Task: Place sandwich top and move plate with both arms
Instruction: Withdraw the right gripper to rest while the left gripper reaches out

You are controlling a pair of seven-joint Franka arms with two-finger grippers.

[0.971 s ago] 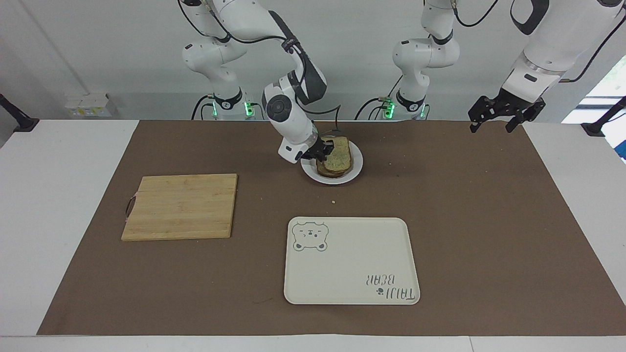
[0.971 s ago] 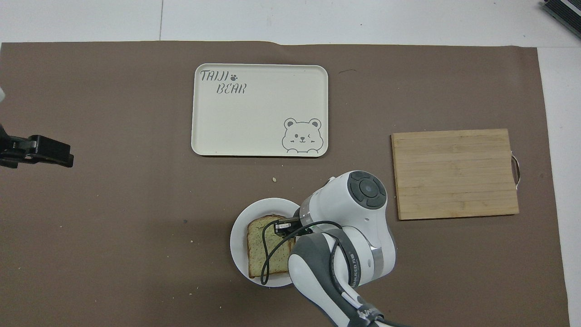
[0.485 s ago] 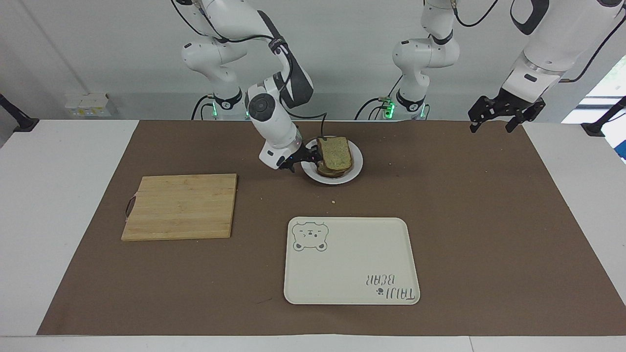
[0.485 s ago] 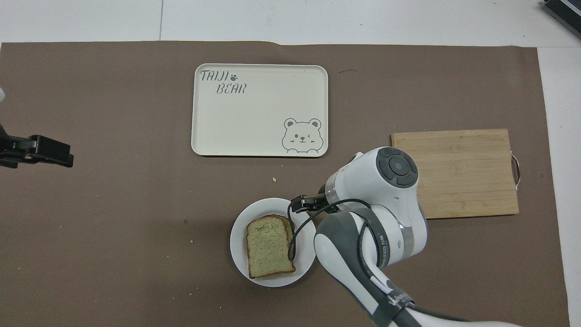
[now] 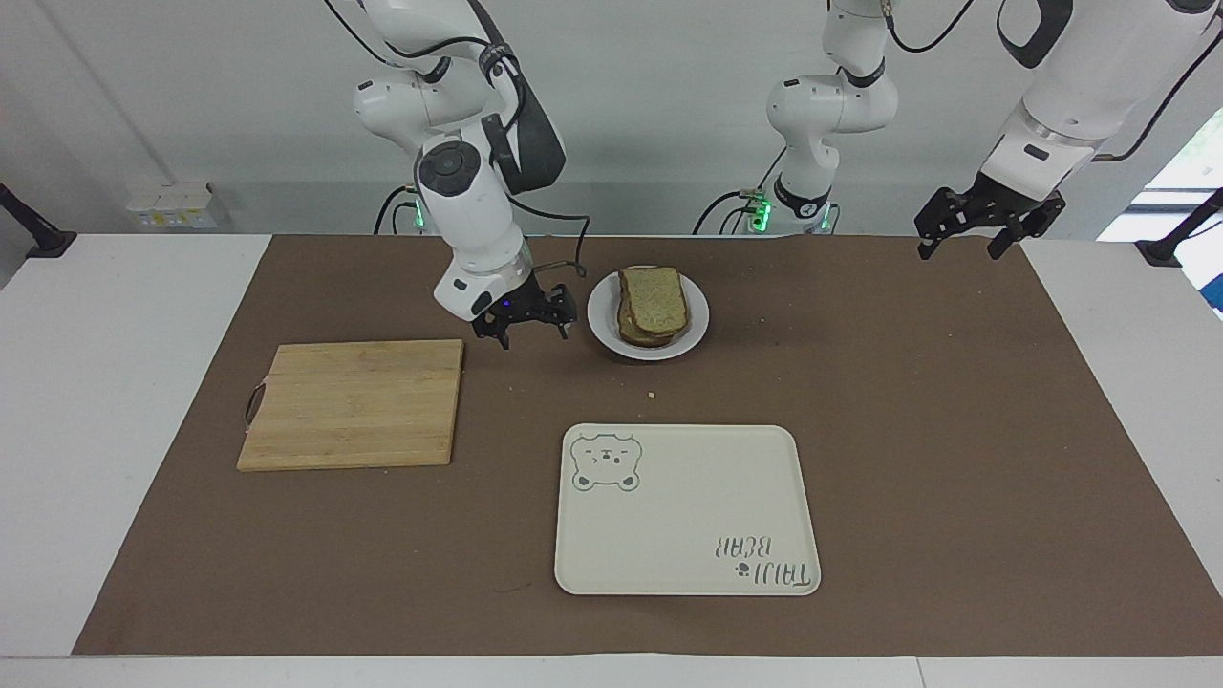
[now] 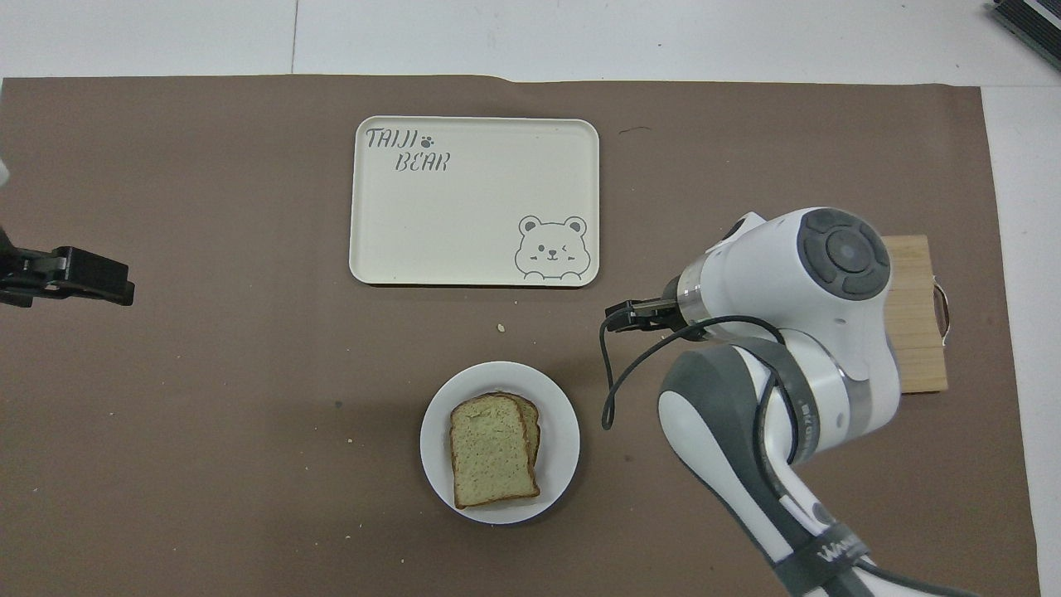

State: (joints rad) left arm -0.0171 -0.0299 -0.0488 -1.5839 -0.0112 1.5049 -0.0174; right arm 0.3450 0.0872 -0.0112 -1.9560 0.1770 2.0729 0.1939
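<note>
- Sandwich top (image 5: 652,290), a pale speckled bread slice w/ brown crust, lies flat on another slice on the small round white plate (image 5: 695,330). It sits a bit off to one side, so the lower slice peeks out. Step 1 looks done.
- Plate is on the brown mat on the bench, nearer the robots than the big cream bear tray (image 5: 686,509). Not on the tray yet.
- Right end effector (image 5: 528,320): fingers spread, holding nothing, high over the mat just beside the plate, toward the light wood cutting board (image 5: 352,403). Not touching plate or bread.
- Left end effector (image 5: 982,222): fingers spread, empty, up in the air well apart from the plate, toward the left arm's end of the bench. That arm waits.
- Left to do, I think: both arms come to the plate, grab the rim, one each side, & move it, prob. to the bear tray.
</note>
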